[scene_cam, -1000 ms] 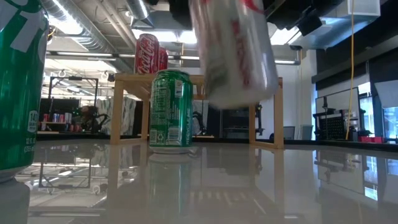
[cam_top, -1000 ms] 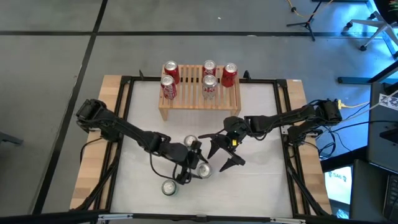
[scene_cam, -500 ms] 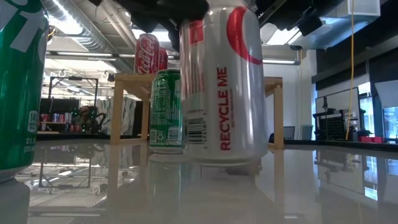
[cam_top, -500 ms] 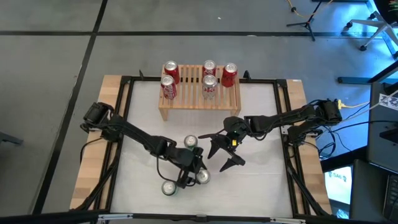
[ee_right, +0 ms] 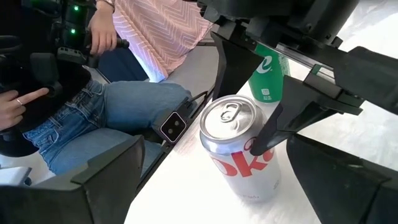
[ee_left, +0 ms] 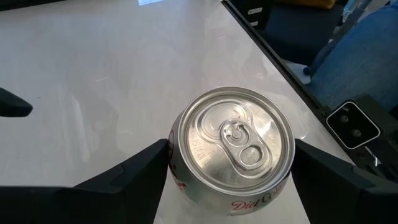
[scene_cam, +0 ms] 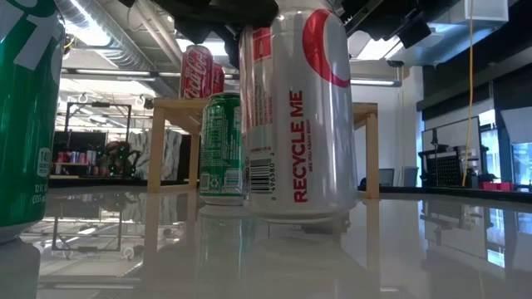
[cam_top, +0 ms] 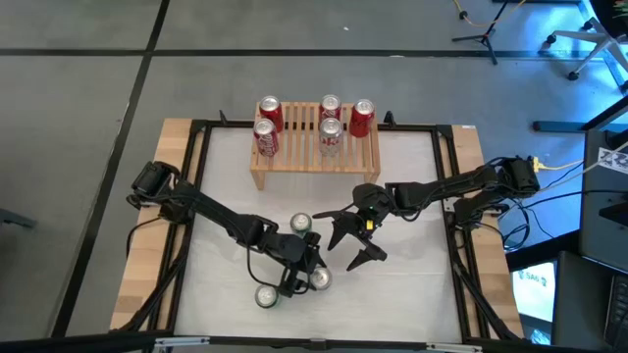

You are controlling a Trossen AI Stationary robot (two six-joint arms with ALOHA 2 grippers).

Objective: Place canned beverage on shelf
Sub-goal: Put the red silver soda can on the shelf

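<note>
Five cans already stand on the shelf [cam_top: 315,147] at upper centre of the high view, so the task is well along by my reckoning; three cans are left on the table [cam_top: 412,206], all in the lower middle of that view.

At lower left of the group a green can [cam_top: 266,294] stands alone. Just right of it the left arm reaches in from the frame's left edge, bent low, its wrist turned down over a silver can [ee_left: 233,149]. The left gripper [cam_top: 312,269] has its jaws on either side of that can, which stands upright on the table; they sit close against its wall, though I cannot tell if they press it. Another green can [cam_top: 301,225] stands just above, nearer the shelf.

Right of centre the right arm stretches in from the right edge, and the right gripper [cam_top: 355,245] hangs near the silver can with jaws spread wide, holding nothing
</note>
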